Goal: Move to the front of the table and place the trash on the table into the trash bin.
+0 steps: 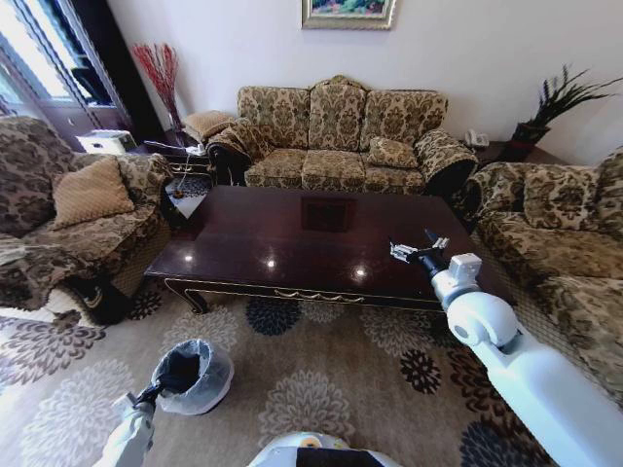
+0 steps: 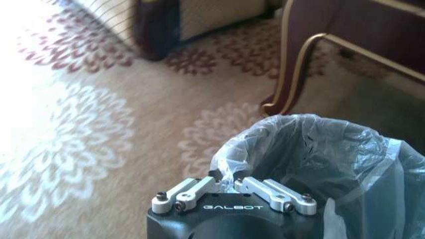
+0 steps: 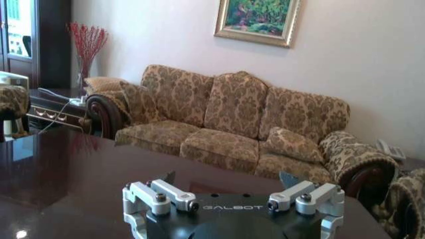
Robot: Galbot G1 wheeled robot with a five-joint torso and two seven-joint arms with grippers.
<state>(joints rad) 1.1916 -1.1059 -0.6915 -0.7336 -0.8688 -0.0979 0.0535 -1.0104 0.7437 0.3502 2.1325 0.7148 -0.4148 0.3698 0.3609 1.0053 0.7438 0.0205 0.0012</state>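
Observation:
The table (image 1: pixel 292 233) has a glossy dark brown top with gold trim and stands in the middle of the head view. The trash is out of view. The trash bin (image 1: pixel 209 375), black with a pale plastic bag over its rim, stands on the carpet near the table's front left corner. My left gripper (image 1: pixel 154 392) is at the bin's near rim. In the left wrist view its fingers (image 2: pixel 226 175) are shut on the bag's edge (image 2: pixel 319 159). My right gripper (image 1: pixel 402 251) hovers above the table's right front part, open (image 3: pixel 227 177), with nothing between its fingers.
A patterned three-seat sofa (image 1: pixel 336 136) stands behind the table, an armchair (image 1: pixel 78 214) to its left, another sofa (image 1: pixel 555 233) to its right. A side table with a red-twig vase (image 1: pixel 161 73) is at the back left. Floral carpet (image 1: pixel 321 389) lies in front.

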